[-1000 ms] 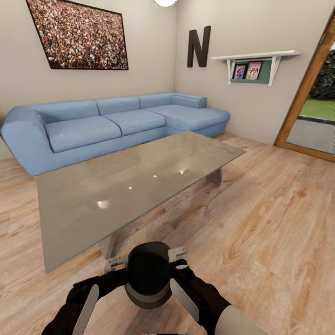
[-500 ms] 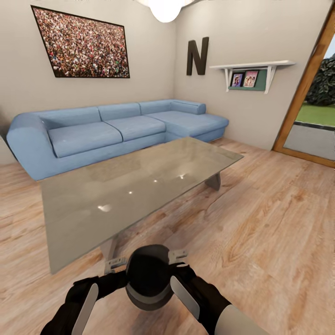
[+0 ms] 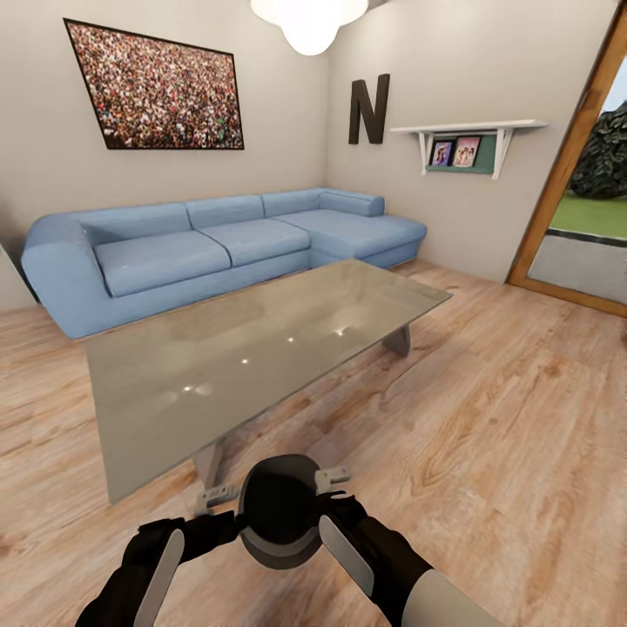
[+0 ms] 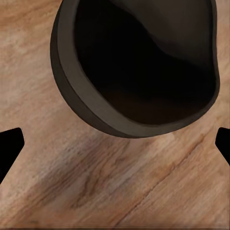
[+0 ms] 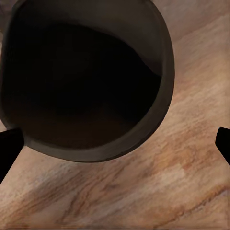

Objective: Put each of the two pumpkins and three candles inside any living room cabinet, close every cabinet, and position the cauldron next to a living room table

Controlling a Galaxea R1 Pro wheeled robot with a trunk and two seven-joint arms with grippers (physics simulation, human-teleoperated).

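Over the last second the whole head view shifted. The lamp (image 3: 309,22) came into frame and the far edge of the glass table (image 3: 261,348) sat a little lower in the picture, so I read that as the camera moving, not the furniture. The cauldron (image 3: 280,514) kept its place between my two arms throughout, so it was travelling with me.

It was just off the table's near edge, close to the table leg, above the wood floor (image 3: 488,418). I could not tell whether it was touching the boards. The left gripper (image 3: 218,509) and the right gripper (image 3: 338,492) flanked it, one on each side. In both wrist views the fingertips stood wide apart with the dark bowl ahead of them, so neither hand was clamped on it. It seemed to be pinched between the two arms.

In my judgement the cauldron was already about where it had to be, and what remained was setting it down and letting go.

The tabletop was glossy and carried only light reflections. Beyond the table stood a blue sofa (image 3: 218,244), with a crowd picture (image 3: 157,87) above it. Past the table's far right corner were a letter N (image 3: 368,109) and a shelf (image 3: 470,131).
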